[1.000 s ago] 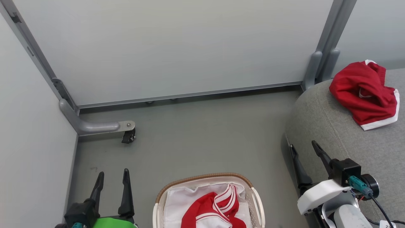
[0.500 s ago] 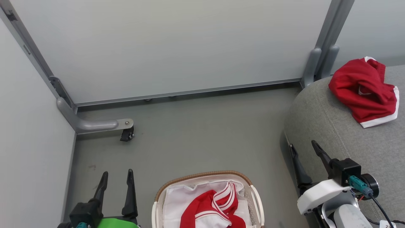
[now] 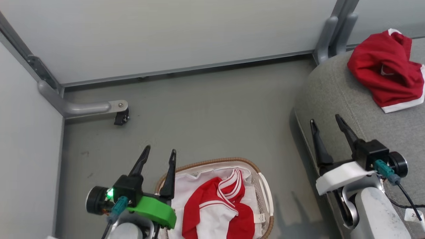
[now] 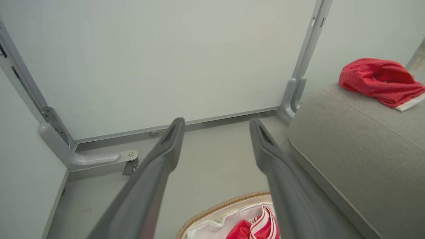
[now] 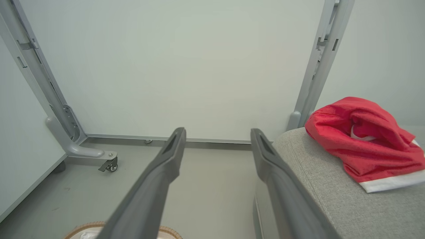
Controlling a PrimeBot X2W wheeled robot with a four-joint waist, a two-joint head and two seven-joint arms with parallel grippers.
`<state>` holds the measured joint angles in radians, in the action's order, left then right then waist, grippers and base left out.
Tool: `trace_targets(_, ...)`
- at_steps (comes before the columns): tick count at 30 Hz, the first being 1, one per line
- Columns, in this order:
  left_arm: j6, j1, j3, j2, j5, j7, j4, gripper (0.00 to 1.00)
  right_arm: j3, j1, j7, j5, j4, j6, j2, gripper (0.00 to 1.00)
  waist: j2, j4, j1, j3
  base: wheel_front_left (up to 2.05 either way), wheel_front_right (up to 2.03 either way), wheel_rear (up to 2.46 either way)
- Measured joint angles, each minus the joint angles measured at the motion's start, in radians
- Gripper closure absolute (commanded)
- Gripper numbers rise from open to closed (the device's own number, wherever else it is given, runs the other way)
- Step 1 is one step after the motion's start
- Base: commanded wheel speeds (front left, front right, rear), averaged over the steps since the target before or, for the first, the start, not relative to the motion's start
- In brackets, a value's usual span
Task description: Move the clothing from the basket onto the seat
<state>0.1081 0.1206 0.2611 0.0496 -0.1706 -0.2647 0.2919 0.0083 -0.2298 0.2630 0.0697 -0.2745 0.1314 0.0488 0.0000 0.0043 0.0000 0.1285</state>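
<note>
Head cam has tipped down & left jaws have come up beside the basket point(image 3: 212, 161), spread wide; right jaws spread too, by the seat point(image 3: 332, 99). Plain red garment point(image 3: 382, 69) lies on seat, striped garment point(image 3: 212, 199) in basket. Risk: pinch snags white liner point(image 3: 186, 181), dragging basket w/ it.

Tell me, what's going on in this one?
Laundry is going from a basket to a couch. One red garment lies on the couch; the red-and-white striped garment is in the basket. The robot's left hand hangs by the basket's left rim and its right hand near the couch's edge, both open and empty.
</note>
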Motion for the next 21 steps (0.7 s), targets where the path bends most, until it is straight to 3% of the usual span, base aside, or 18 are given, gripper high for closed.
trace_targets(9, 0.015, 0.219, 0.196, -0.002, 0.013, 0.000, 0.214, 0.00, -0.022, -0.100, 0.000, 0.002, 0.062, 0.000, 0.001, 0.00, 0.0000, -0.037, 0.0000, 0.177, 0.00, 0.00, 0.00)
trace_targets(13, 0.016, 0.330, 0.307, -0.003, 0.012, 0.000, 0.389, 0.00, -0.033, -0.152, 0.000, 0.030, 0.105, 0.000, 0.001, 0.00, 0.0000, -0.066, 0.0001, 0.291, 0.00, 0.00, 0.00)
trace_targets(21, 0.021, 0.463, 0.426, -0.003, 0.048, 0.000, 0.646, 0.00, -0.002, -0.216, 0.000, 0.053, 0.163, 0.000, 0.001, 0.00, 0.0000, -0.120, 0.0001, 0.463, 0.00, 0.00, 0.00)
